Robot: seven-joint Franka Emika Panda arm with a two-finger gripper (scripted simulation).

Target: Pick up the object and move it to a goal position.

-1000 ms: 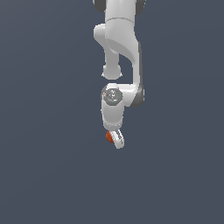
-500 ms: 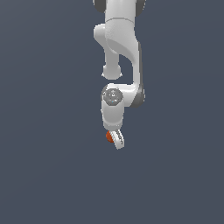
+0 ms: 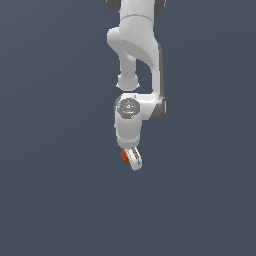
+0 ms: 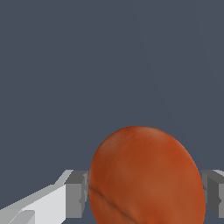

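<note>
The ball (image 4: 146,177) is held between the two fingers (image 4: 76,192) of the gripper (image 3: 131,159), which are spread wide against its opposite sides; in the wrist view a grey pad is seen pressed against each flank. In the exterior view only a sliver of orange (image 3: 124,156) shows beside the white fingers, at the exterior view's left of the tip. No tabletop edge or corner is visible in either view, so the ball's place over the surface cannot be given; only a flat grey ground is shown, and whether the ball is lifted clear of it cannot be told.

The ball is judged small, light and rigid, with a smooth, faintly mottled skin that may be slippery. Being round, it offers only small contact patches, so it is best gripped across its widest part, with the pads centred on opposite sides. A grip off that line could let it squirt out. No goal marker is seen.
</note>
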